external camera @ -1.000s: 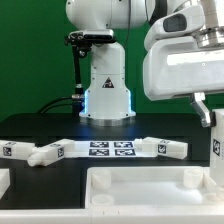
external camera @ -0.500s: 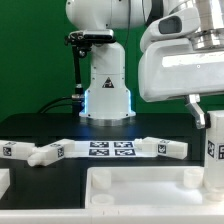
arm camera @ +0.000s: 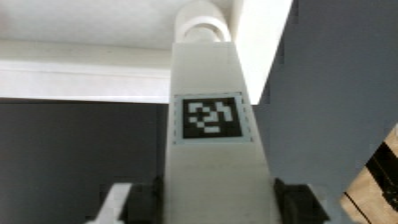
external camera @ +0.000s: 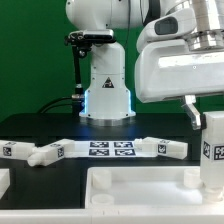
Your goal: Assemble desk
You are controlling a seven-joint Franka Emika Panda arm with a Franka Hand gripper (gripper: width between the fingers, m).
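My gripper (external camera: 203, 118) is at the exterior view's right, shut on a white square-section desk leg (external camera: 212, 152) with a black-and-white tag. The leg hangs upright, and its lower end is at the right end of the white rimmed tabletop panel (external camera: 140, 173) at the front. I cannot tell whether the leg touches the panel. In the wrist view the leg (arm camera: 214, 90) runs away from the gripper (arm camera: 210, 206) toward the panel's pale corner (arm camera: 107, 75). The dark fingers (arm camera: 164, 203) press both of its sides.
Loose white legs lie on the black table: two at the exterior view's left (external camera: 20, 151) (external camera: 55, 154) and one right of centre (external camera: 160, 147). The marker board (external camera: 110, 150) lies between them. The arm's base (external camera: 107, 95) stands behind, before a green backdrop.
The gripper and the held leg have shifted toward the exterior view's left, so more of the leg and its tag is in frame. The loose parts have not moved.
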